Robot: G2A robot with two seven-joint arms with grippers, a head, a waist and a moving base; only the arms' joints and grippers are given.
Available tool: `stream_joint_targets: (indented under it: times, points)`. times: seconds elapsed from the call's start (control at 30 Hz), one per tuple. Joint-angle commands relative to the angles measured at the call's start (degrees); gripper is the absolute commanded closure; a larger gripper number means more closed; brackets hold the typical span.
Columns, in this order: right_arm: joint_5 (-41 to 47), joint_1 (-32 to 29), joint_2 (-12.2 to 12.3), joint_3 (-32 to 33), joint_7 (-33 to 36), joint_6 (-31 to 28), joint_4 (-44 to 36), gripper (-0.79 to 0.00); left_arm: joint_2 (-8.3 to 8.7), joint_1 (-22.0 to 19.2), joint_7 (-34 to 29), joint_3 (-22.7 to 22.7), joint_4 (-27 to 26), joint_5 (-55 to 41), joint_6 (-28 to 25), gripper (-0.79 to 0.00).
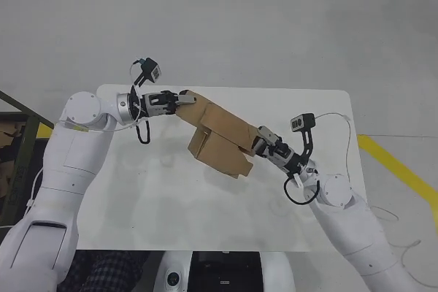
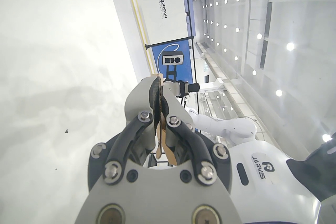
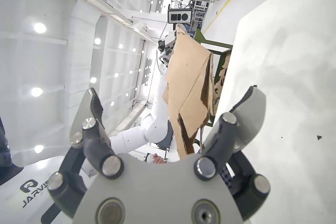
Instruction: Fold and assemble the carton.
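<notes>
A flattened brown carton (image 1: 219, 135) is held up over the middle of the white table (image 1: 168, 212), slanting from back left to front right, with a flap hanging below it. My left gripper (image 1: 177, 101) is shut on the carton's far left corner; in the left wrist view the cardboard edge (image 2: 158, 104) is pinched between the two pads of that gripper (image 2: 157, 89). My right gripper (image 1: 258, 143) is at the carton's opposite end. In the right wrist view this gripper (image 3: 172, 104) stands wide open, and the carton (image 3: 186, 70) runs between its spread fingers without being clamped.
A green metal rack with cardboard pieces (image 1: 4, 139) stands off the table's left side, also seen as a green frame (image 3: 218, 49). A yellow floor line (image 1: 409, 175) runs past the table's right side. A cable (image 1: 343, 120) trails over the right back corner.
</notes>
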Motion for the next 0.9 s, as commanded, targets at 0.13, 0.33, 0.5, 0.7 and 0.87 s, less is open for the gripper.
stream_joint_targets:
  times: [0.13,0.33,0.5,0.7,0.87]
  points:
    - [-0.41,0.05,-0.2,0.15,1.09,-0.16,-0.1,-0.105,-0.09,-0.44,-0.59,0.41,0.59,-0.68,-0.23,0.0]
    - [-0.98,0.2,-0.41,0.14,1.94,0.18,0.16,-0.139,-0.19,-0.84,-0.97,0.88,0.86,-1.22,-0.48,0.0]
    - [-1.28,0.37,-0.55,0.24,2.87,0.27,0.4,-0.099,-0.23,-1.07,-1.49,1.14,1.13,-1.64,-0.52,0.0]
    - [-1.69,0.54,-0.66,0.6,3.89,0.36,0.48,0.0,-0.31,-1.43,-3.34,1.39,1.54,-3.27,-0.79,-0.782]
    - [-3.48,0.38,-0.48,2.11,3.69,0.93,0.23,0.0,-0.12,-1.77,-3.49,0.44,1.99,-4.01,-1.09,-0.785]
